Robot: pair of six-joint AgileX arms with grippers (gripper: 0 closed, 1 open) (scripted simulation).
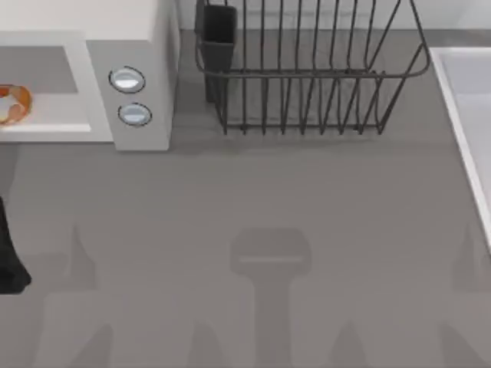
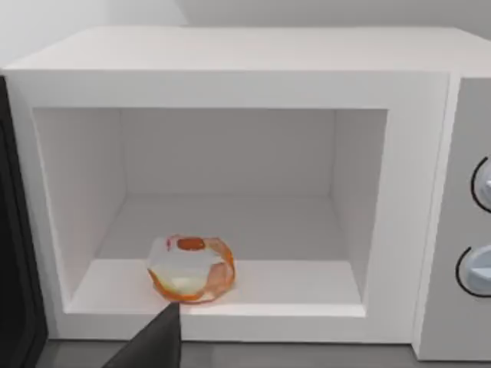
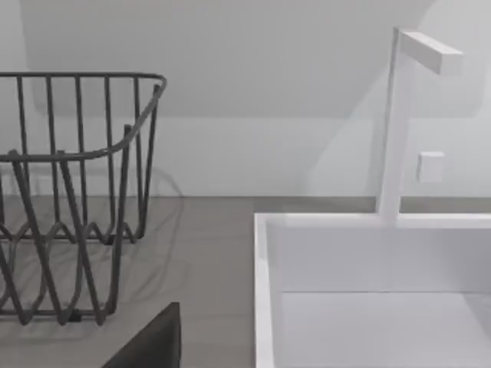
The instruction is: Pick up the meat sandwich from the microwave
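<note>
The meat sandwich (image 2: 189,268), orange-rimmed with a pale centre, lies on the floor of the microwave (image 2: 230,54) near the front lip, left of the cavity's middle. From above, the meat sandwich (image 1: 11,103) shows at the far left edge inside the microwave (image 1: 146,46), which stands at the table's back left. A dark part of my left gripper (image 2: 153,345) sits just in front of the sandwich, outside the cavity. My left arm (image 1: 9,261) is at the table's left edge. A dark part of my right gripper (image 3: 149,341) hangs over the table by the sink.
The microwave's dark door (image 2: 11,268) stands open at the cavity's side, and two round knobs (image 1: 129,96) face the table. A black wire dish rack (image 1: 307,69) stands at the back centre. A white sink (image 1: 468,115) with a faucet (image 3: 399,115) runs along the right.
</note>
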